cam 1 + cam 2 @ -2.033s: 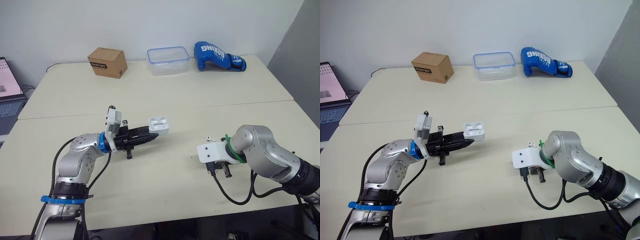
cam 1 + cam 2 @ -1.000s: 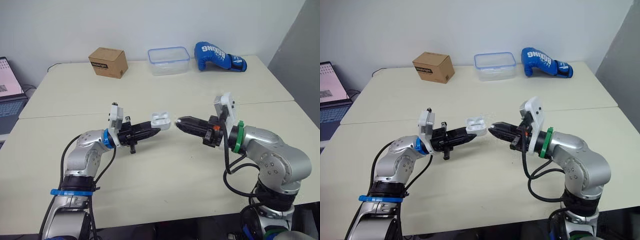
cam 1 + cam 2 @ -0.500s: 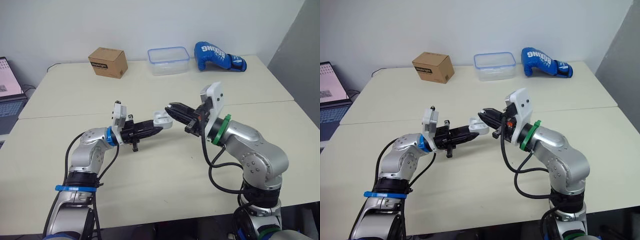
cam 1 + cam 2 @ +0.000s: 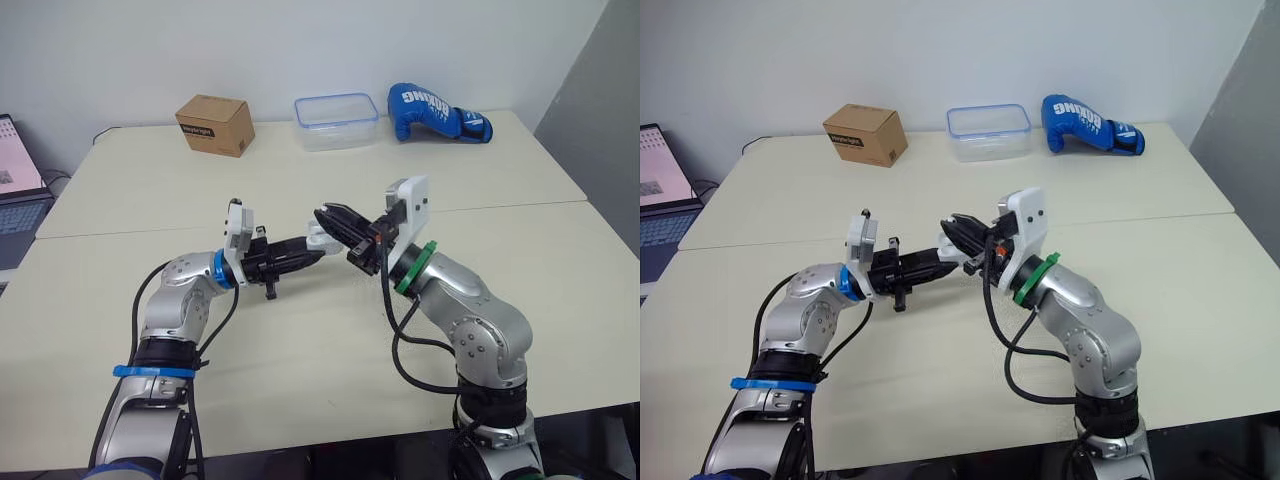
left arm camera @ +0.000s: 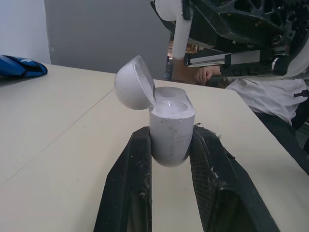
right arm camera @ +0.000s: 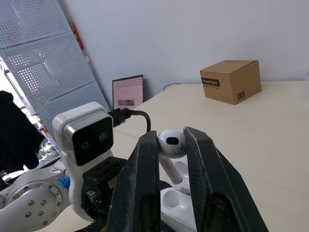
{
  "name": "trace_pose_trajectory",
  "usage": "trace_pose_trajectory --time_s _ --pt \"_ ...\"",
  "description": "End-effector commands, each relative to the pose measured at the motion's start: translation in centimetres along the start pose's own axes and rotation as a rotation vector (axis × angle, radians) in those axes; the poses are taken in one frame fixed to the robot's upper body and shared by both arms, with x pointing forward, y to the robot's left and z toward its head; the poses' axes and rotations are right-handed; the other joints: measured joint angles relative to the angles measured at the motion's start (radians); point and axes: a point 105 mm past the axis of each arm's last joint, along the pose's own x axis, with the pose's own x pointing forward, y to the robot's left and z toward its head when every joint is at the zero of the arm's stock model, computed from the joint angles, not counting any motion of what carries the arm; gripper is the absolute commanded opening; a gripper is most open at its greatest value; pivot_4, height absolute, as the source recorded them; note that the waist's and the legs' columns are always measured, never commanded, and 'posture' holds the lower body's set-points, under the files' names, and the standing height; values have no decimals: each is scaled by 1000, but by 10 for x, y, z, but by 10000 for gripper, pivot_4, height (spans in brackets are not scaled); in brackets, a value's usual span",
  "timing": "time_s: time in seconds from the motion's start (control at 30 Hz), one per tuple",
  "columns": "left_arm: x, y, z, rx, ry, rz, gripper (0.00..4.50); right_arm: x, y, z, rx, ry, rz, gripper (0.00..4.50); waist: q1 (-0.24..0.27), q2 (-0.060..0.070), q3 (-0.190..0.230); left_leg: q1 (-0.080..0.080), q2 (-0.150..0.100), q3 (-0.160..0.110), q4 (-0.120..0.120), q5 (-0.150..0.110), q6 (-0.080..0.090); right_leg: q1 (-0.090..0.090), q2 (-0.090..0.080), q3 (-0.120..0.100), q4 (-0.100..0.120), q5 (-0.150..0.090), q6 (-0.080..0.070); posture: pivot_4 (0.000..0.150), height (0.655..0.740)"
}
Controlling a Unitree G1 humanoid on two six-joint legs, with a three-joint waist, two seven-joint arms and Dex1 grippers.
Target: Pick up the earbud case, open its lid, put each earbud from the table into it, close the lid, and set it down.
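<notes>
The pale counter (image 4: 300, 360) lies under both arms, which meet above its middle. Far beyond the tools, along the counter's back edge, stand a blue boxing glove (image 4: 438, 112), a clear plastic container (image 4: 337, 121) and a cardboard box (image 4: 214, 124), side by side and well apart from the tools. An open laptop (image 4: 18, 190) sits off to the left arm's outer side.

The left tool (image 4: 312, 250) is clenched on the earbud case (image 5: 171, 116): its two black fingers (image 5: 130, 179) press the case's lower body from both sides and hold it upright off the counter. The case's lid (image 5: 134, 83) is hinged back and tilted away, so the top of the case is open.

The right tool (image 6: 170, 137) faces the left one, tip to tip, and grasps an earbud (image 6: 171, 145) by its head between its fingers. The earbud's stem points down toward the open case. In the left wrist view the earbud hangs just above the case and apart from it.
</notes>
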Motion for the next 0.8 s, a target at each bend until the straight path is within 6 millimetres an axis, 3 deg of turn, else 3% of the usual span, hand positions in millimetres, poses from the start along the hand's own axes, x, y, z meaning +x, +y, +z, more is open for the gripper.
trace_pose_trajectory --time_s 0.03,0.8 --pt "1 4 19 71 -32 13 7224 3 8 6 8 -43 25 3834 0 0 0 0 0 0 0 0 0 0 0 0 0 0 0 1500 7307" --pt "8 5 33 78 -68 21 7224 14 9 1 -28 -32 -52 3834 -6 0 0 0 0 -2 0 0 0 0 0 0 0 0 0 1500 7307"
